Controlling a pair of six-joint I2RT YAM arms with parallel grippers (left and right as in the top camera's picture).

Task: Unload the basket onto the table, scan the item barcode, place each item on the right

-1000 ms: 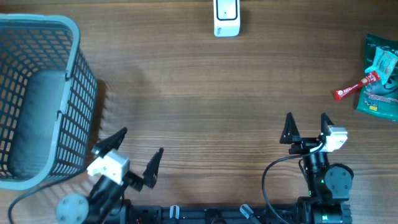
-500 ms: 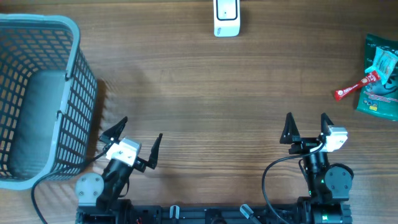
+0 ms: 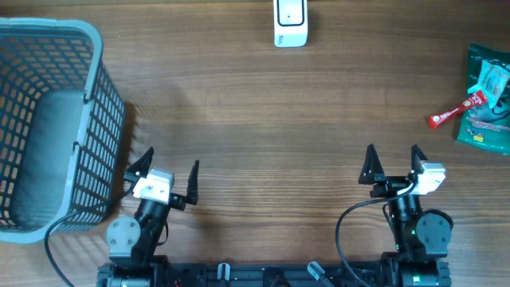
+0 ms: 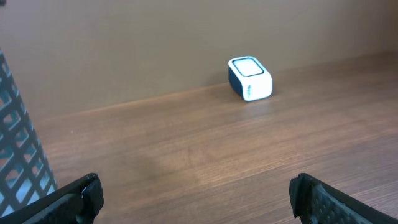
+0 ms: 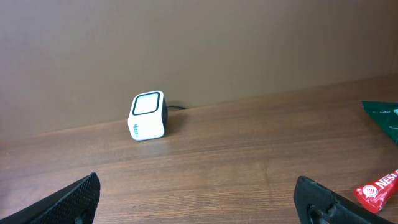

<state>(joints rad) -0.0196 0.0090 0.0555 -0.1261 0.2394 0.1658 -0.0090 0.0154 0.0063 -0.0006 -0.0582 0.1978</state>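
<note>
The left claw point(image 3: 170, 163) and the right claw point(image 3: 393, 156) are both standing fully open over the table point(image 3: 271, 119), holding nothing, well apart from the scanner point(image 3: 290, 22).

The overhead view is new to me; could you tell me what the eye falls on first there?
The big grey mesh basket fills the left side. A small white barcode scanner sits at the far middle, and a red stick sachet lies partly across a green packet at the right edge. Near the front, the left tool and the right tool stand open and empty.
</note>
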